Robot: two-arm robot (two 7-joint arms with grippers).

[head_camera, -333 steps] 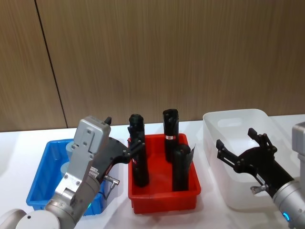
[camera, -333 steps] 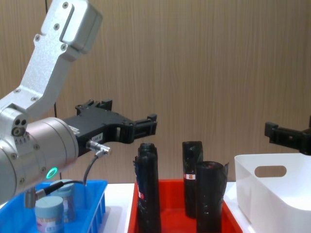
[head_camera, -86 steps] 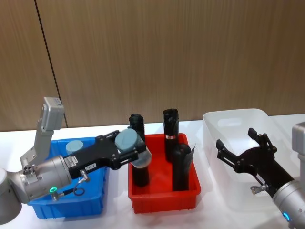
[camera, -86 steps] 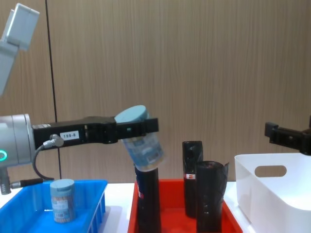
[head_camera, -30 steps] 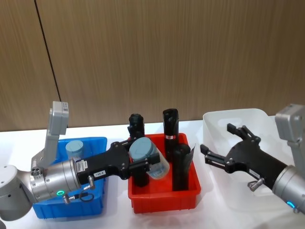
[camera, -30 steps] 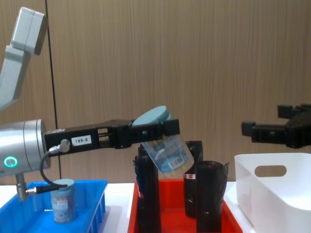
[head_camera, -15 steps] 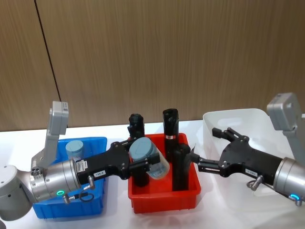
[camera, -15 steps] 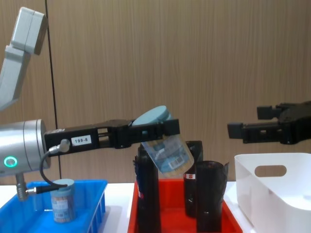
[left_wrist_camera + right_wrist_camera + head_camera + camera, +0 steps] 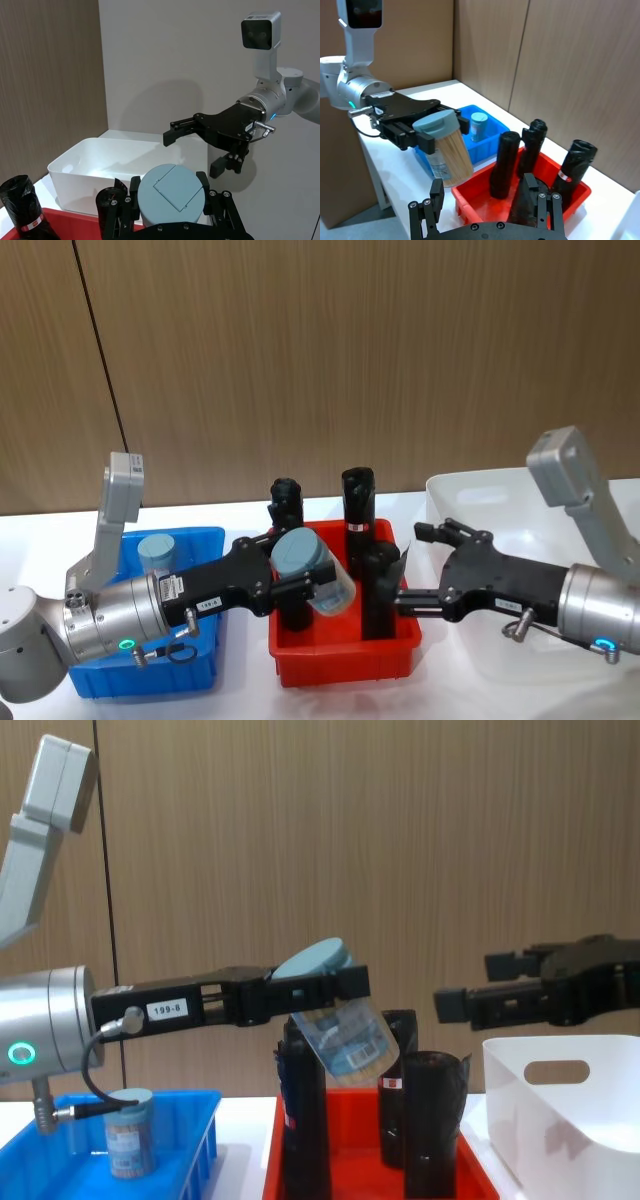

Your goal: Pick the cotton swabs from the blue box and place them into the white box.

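Left gripper (image 9: 298,572) clamped on a cotton swab tub (image 9: 345,1038), tilted in mid-air above the red tray (image 9: 340,658)!
Clear tub, grey-blue lid, tan sticks inside. Right gripper (image 9: 420,566), fingers spread wide, hangs near it over the tray's far side. Four black rolls (image 9: 358,515) stand upright in the tray below. Second tub (image 9: 155,552) sits in the blue box (image 9: 140,680); the white box (image 9: 490,490) is on the right. Two tubs in all.

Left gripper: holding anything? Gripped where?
Yes: the left gripper holds one swab tub, tilted, clamped at its top end just under the lid. The right gripper is open and empty.
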